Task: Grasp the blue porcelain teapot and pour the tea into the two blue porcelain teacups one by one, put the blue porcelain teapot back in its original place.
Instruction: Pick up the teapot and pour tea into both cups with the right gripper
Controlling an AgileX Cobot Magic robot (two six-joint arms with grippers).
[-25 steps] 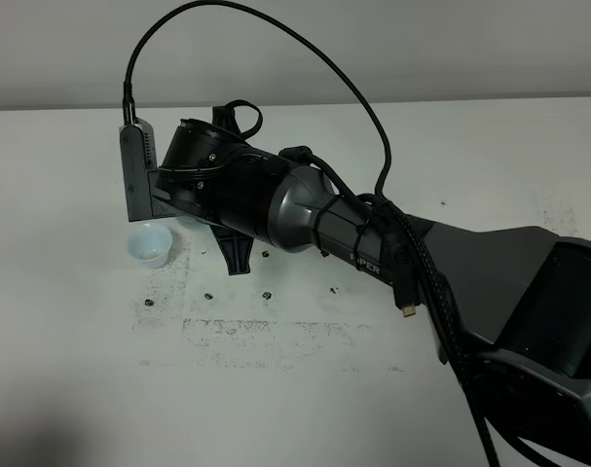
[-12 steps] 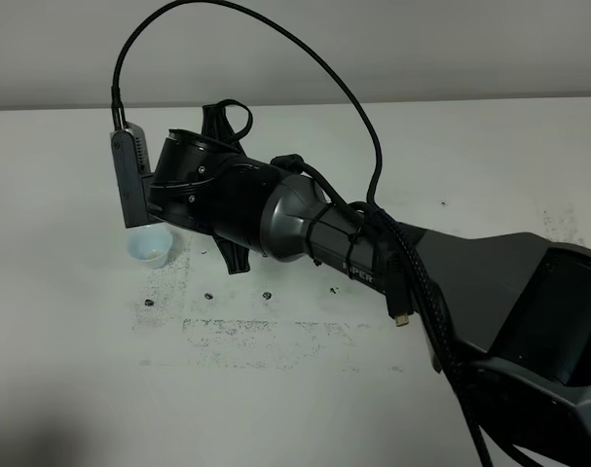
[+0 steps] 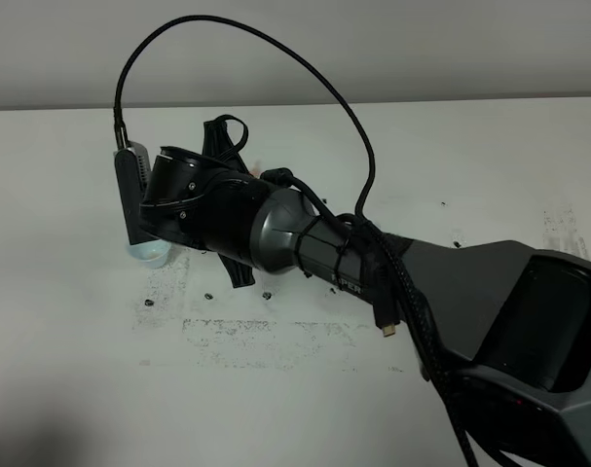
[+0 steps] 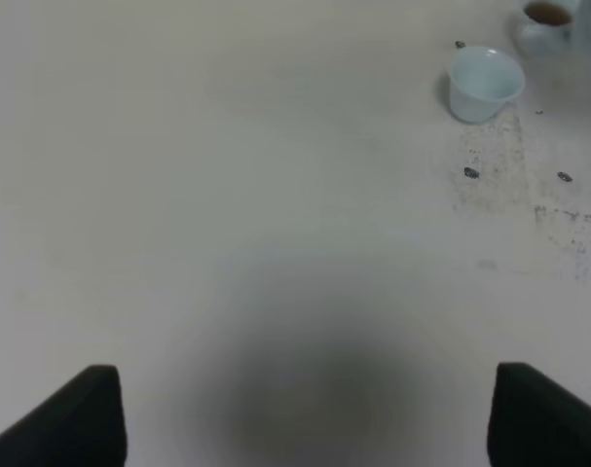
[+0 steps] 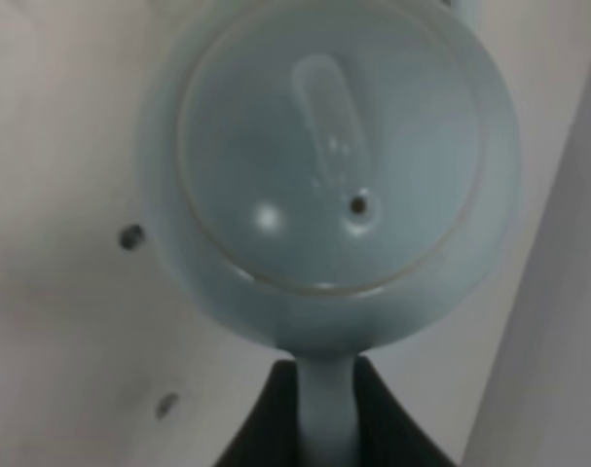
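The right tool (image 5: 326, 413) pinches the teapot (image 5: 329, 175) by its handle, over the tabletop (image 4: 227, 195). The left tool (image 4: 305, 418) is spread, holding nothing. One cup (image 4: 483, 83) looks empty. A second cup (image 4: 546, 17) near it holds brown liquid.

**One High Up, Two on the Wrists**

Exterior high: mounted above, looking steeply down on the white table (image 3: 71, 370), with a strip of wall along the far edge. Crowded by the right arm (image 3: 276, 229) close under the lens.

Left wrist: low over the table, facing forward and down past the left gripper (image 4: 310, 423), its fingertips (image 4: 81, 418) spread wide. Far from one teacup (image 4: 484, 83). Shares that teacup (image 3: 149, 255) and the black specks (image 3: 207, 292) with the high view.

Right wrist: pressed very near, aimed onto the lid of the blue porcelain teapot (image 5: 334, 165), blurred and filling the frame, handle pinched in the right gripper (image 5: 324, 418). Shares only slivers of speckled table.
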